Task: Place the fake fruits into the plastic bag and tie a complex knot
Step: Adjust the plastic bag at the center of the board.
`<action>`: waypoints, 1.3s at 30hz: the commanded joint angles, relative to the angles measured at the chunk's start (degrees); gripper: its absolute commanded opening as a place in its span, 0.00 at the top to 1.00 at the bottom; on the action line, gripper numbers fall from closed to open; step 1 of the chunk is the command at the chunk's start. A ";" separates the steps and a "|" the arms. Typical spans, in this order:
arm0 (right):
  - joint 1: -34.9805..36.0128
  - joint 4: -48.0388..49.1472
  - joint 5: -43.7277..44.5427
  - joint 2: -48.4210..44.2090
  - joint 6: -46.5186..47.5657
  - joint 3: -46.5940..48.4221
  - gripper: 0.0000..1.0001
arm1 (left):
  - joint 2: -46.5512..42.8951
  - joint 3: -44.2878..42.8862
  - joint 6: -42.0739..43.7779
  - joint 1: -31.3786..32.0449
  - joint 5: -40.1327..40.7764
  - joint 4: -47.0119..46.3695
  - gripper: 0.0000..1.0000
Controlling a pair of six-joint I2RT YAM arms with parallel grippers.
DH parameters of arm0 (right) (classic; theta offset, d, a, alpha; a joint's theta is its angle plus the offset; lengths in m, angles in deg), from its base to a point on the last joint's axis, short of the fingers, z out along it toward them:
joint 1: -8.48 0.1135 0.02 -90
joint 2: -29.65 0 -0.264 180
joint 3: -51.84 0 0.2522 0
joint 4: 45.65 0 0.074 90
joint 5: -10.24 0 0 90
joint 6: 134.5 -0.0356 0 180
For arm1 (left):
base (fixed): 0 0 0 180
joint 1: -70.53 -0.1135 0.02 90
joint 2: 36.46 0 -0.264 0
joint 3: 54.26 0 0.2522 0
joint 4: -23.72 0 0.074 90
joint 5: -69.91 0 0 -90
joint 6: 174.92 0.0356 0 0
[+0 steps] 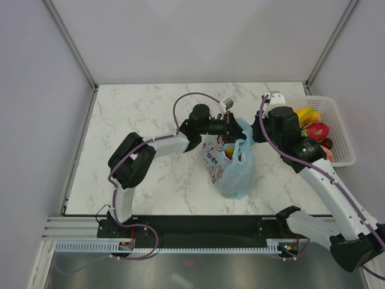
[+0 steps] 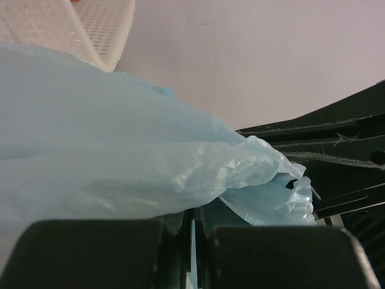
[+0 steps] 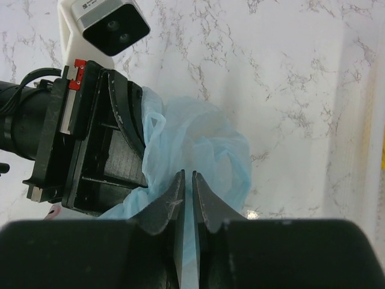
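The thin translucent light-blue plastic bag (image 1: 236,174) is sitting on the white marble surface (image 1: 138,114) with some small colourful plastic fruits (image 1: 228,150) inside. Others are lying in the white mesh basket (image 1: 340,132). The left claw (image 2: 195,224) is clamping 1 handle, and the right claw (image 3: 186,180) is shut beside the bag. For a good knot, I judge, both handles need holding taut while crossing.

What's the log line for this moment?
left claw: shut on bag | right claw: shut beside bag | bag: on table, top pinched by left claw | fruit: some in basket
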 commanded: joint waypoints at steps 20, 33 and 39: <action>-0.30 -3.83 5.08 -4.29 0.98 4.61 0.83 | -4.18 -2.52 8.58 -2.30 1.02 8.48 0.98; -0.38 -5.85 2.71 -8.33 2.21 3.65 0.53 | -7.71 -2.17 12.12 -3.27 1.47 12.10 0.98; -0.47 -5.77 -1.94 -10.26 3.18 2.85 0.52 | -7.36 -2.17 12.38 -3.36 1.56 12.19 0.98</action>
